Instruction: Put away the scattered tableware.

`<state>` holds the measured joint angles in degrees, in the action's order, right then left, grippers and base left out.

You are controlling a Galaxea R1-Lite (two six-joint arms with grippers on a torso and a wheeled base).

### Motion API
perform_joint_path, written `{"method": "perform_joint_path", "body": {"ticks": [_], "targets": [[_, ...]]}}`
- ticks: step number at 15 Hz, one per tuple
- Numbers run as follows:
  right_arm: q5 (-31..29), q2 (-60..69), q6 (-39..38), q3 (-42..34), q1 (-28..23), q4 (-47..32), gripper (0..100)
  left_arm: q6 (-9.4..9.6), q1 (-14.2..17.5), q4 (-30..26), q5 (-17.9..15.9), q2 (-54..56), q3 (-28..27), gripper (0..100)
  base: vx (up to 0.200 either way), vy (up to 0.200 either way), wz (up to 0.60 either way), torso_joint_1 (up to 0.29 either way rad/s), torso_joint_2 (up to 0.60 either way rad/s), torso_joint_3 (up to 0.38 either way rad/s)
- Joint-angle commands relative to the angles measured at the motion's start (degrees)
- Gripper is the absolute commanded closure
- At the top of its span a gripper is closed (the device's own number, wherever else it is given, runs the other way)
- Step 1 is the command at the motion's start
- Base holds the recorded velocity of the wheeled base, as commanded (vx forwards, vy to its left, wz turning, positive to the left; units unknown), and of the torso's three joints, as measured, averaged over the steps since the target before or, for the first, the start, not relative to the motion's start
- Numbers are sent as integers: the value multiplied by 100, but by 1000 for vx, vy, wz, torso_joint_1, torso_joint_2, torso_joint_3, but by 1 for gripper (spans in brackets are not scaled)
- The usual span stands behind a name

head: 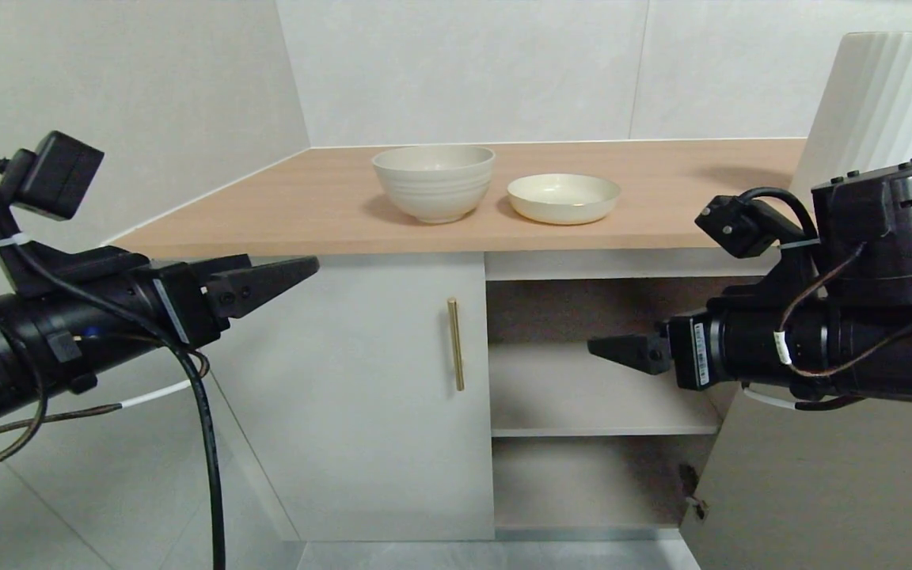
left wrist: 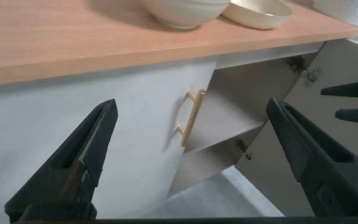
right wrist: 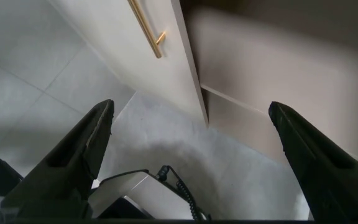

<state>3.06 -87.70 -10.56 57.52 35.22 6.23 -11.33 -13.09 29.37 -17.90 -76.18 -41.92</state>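
The bowl [head: 434, 182] sits on the wooden countertop [head: 305, 207], just beside the shallow dish [head: 564, 197]. Under them one cabinet door [head: 361, 396] is shut, and the other side shows a shelf [head: 583, 392]. The left gripper [head: 302, 271] and right gripper [head: 602, 348] hang in front of these, jaws wide apart, holding nothing.

right cabinet bay [head: 583, 388] open at front; left door [head: 361, 380] shut, blocks that half; swung-out door [head: 820, 491] at right.
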Motion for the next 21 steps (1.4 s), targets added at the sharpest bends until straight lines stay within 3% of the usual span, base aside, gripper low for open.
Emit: {"method": "perform_joint_path", "body": {"ticks": [1, 5, 7, 9, 11, 13, 17, 21], "targets": [[2, -28, 1, -3, 3, 10, 0, -1, 0, -1, -3, -152, -18, 0, 0, 0, 0, 0, 0, 0], [-7, -63, 1, 5, -41, 10, 0, -19, 0, 69, 5, -688, -53, 0, 0, 0, 0, 27, -103, -83], [-7, -89, -8, 14, -50, 36, 0, -168, 0, 386, 5, -951, -53, 0, 0, 0, 0, 36, -212, -263], [-7, -160, 1, 5, -120, 142, 0, -511, 0, 781, 5, -1224, -62, 0, 0, 0, 0, 176, -459, -293], [-7, -221, -8, 5, -138, 142, 0, -625, 0, 843, 5, -1347, -114, 0, 0, 0, 0, 173, -544, -288], [-7, -265, -8, 5, -138, 212, 0, -625, 8, 772, 14, -1461, -264, 0, 0, 0, 0, 171, -476, -293], [2, -344, 1, 14, -252, 230, 0, -652, 8, 298, 14, -1584, -554, 0, 0, 0, 0, 188, -469, -286], [-7, -670, -8, -12, -287, 704, 0, -836, 8, -775, 76, -1584, -1046, 0, 0, 0, 0, 115, -260, -152]]}}
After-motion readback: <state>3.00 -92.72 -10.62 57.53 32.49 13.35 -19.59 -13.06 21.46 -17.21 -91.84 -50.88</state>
